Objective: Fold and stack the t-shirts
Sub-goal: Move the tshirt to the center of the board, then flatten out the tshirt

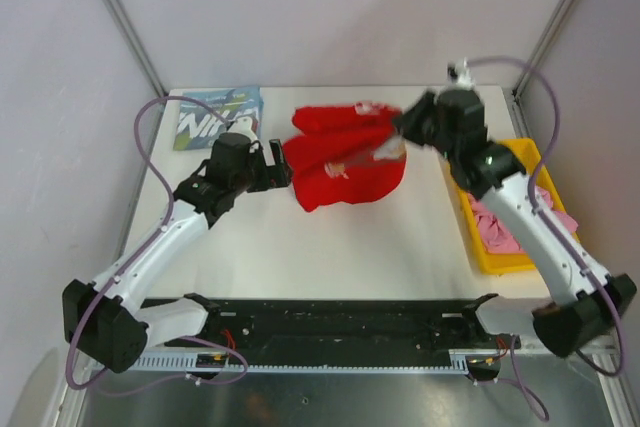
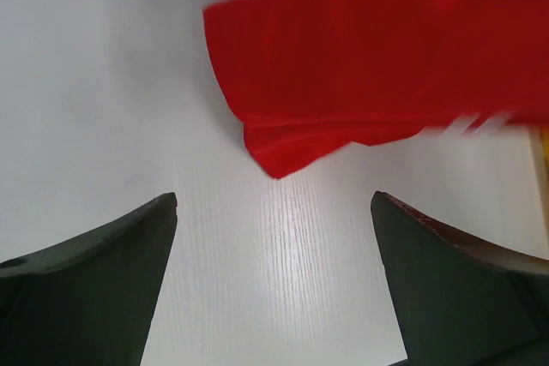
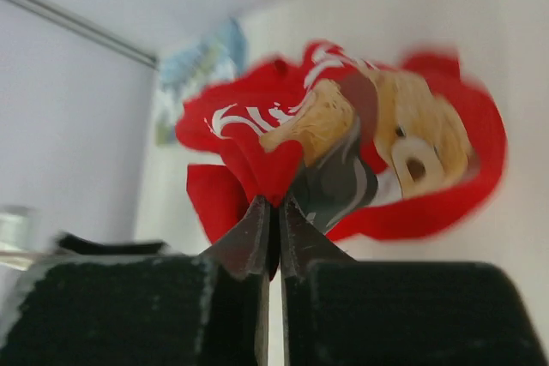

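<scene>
altogether three t-shirts, red point(image 1: 345, 175), blue point(image 1: 213, 113), pink point(image 1: 497, 229)

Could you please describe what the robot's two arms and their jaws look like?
Both the left arm and right arm have white links between black joints and black bases, each trailed by a looping purple cable. The jaws are dark, tapering wedges on black wrist housings.
</scene>
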